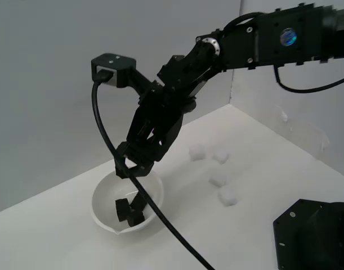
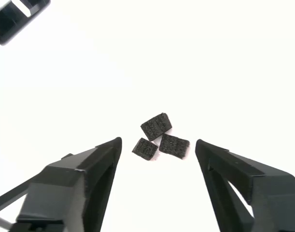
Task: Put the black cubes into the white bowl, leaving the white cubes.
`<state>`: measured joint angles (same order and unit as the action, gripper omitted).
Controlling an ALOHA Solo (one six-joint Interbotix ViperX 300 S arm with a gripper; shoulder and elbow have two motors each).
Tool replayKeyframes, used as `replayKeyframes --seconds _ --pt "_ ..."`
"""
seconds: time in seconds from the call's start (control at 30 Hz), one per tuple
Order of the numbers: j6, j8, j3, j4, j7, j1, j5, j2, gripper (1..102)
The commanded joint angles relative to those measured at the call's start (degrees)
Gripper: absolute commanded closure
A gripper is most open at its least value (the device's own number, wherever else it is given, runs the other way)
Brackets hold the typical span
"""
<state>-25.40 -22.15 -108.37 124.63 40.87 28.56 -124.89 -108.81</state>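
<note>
Hovering wide-open hand [image 2: 158,141] above three black cubes [image 2: 160,137] clustered inside the white bowl [image 1: 103,194].

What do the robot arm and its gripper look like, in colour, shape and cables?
The arm is matte black, built of boxy segments with visible screws and one shiny round blue marking. A thick black cable loops from the black wrist camera housing. The gripper has two black, angular fingers that taper to wedge tips.
</note>
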Motion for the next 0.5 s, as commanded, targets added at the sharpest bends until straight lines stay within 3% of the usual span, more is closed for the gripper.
replayKeyframes --seconds 0.0,0.13,0.3,0.47 --pt "-0.5 -0.6 -5.8 -0.2 1.0 -2.5 0.6 -5.4 37" --pt "0.7 -0.7 -12.0 2.3 1.0 -7.6 -1.7 -11.5 75" --pt "0.9 -1.4 -17.8 6.6 1.0 -12.9 -6.1 -17.4 98" --pt "1.5 -2.7 -23.5 11.3 0.7 -16.1 -10.8 -23.1 100"
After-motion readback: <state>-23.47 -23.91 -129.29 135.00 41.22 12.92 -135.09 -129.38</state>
